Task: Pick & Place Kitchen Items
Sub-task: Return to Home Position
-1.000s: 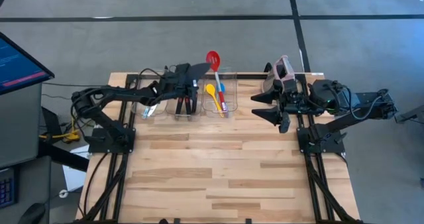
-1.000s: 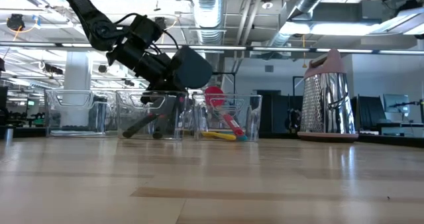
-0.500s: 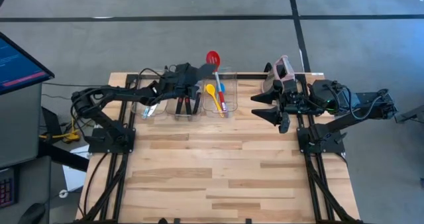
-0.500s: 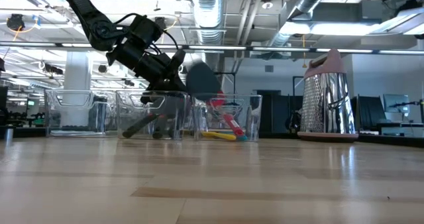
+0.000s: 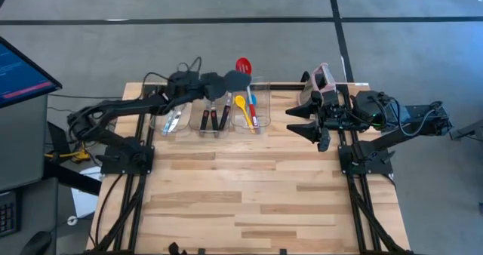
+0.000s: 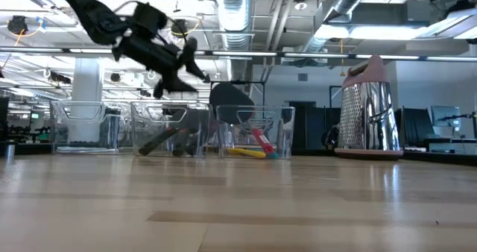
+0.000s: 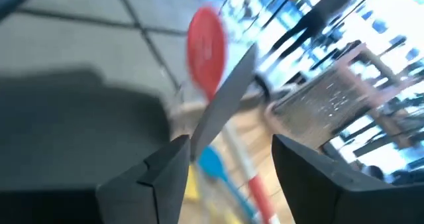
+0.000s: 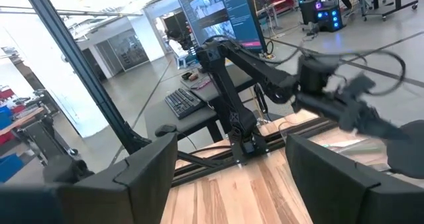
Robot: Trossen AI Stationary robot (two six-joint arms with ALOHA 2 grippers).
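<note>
My left gripper (image 6: 185, 79) hangs open above the middle clear bin (image 5: 213, 113). A dark grey spatula (image 6: 231, 101) stands below and beside it, handle down in that bin, its head (image 5: 235, 81) leaning toward the right bin (image 5: 253, 108). The left wrist view shows its blade (image 7: 225, 101) edge-on past the open fingers. More spatulas with black-red handles (image 5: 216, 119) lie in the middle bin. The right bin holds yellow and blue spoons and a red slotted spoon (image 5: 242, 65). The left bin holds thin silvery tools (image 5: 173, 119). My right gripper (image 5: 303, 121) waits open at the right.
A shiny silver upright grater with a pink top (image 6: 367, 110) stands at the table's far right, just behind my right gripper. The three bins line the far edge. The bare wooden tabletop (image 5: 249, 187) stretches toward the near edge.
My left gripper has opened and let go of the spatula, then risen and drawn back toward the table's left. The spatula has dropped, its head sinking from above the bins to bin height and leaning toward the right bin.
</note>
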